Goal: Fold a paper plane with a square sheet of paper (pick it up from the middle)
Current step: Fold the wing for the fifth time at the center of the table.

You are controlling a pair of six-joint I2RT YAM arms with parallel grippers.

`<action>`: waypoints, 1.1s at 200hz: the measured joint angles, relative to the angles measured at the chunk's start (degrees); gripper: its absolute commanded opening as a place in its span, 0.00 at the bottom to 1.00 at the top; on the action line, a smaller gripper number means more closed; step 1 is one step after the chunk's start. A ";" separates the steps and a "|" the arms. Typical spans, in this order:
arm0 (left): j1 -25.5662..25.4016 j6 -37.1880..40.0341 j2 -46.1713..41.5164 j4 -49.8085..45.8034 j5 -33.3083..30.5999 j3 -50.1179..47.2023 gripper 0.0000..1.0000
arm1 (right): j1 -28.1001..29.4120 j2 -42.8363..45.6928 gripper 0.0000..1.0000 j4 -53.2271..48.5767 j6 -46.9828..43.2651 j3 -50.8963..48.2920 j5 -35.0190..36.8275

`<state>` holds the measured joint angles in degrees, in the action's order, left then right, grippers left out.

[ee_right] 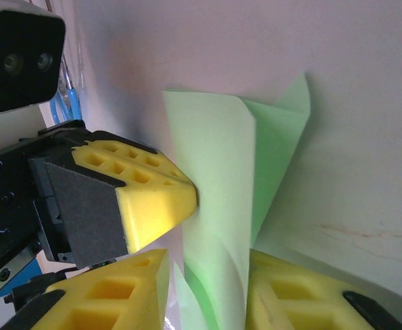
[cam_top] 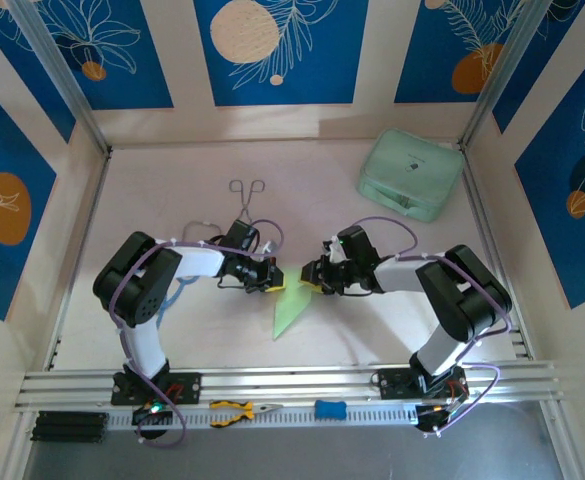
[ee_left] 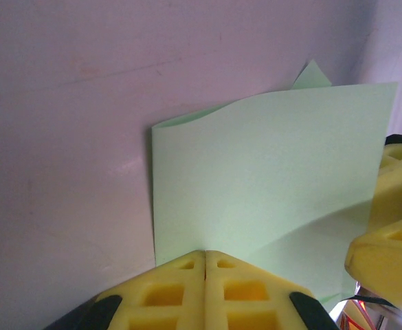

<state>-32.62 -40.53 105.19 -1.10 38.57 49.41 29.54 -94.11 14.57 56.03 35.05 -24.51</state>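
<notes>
Left end effector [ee_left: 205, 260] grips the thin light-green paper sheet [ee_left: 269, 179]; we should close the open right end effector [ee_right: 207, 299] squarely on the fold inside it.

Black-and-white arms [cam_top: 197, 262], looping purple cables [cam_top: 387, 219], yellow tool pads [ee_left: 190, 275] with square holes

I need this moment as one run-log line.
left gripper: shut on green paper sheet | right gripper: open, fingers either side of it | fold: partly done
</notes>
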 measured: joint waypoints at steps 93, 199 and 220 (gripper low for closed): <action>-0.02 0.00 0.00 -0.11 0.00 0.02 0.06 | 0.00 -2.89 0.22 -1.27 -3.63 2.19 -2.62; -0.20 3.74 -5.97 -8.66 -3.23 1.88 0.30 | -0.22 1.75 0.03 0.11 2.54 -1.44 1.22; -0.63 4.85 -9.55 -10.10 -5.27 1.88 0.27 | -0.20 4.17 0.01 0.46 7.06 -3.32 4.46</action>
<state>-33.26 -35.68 95.64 -11.20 33.30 51.29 29.34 -89.93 15.03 63.09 31.73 -20.05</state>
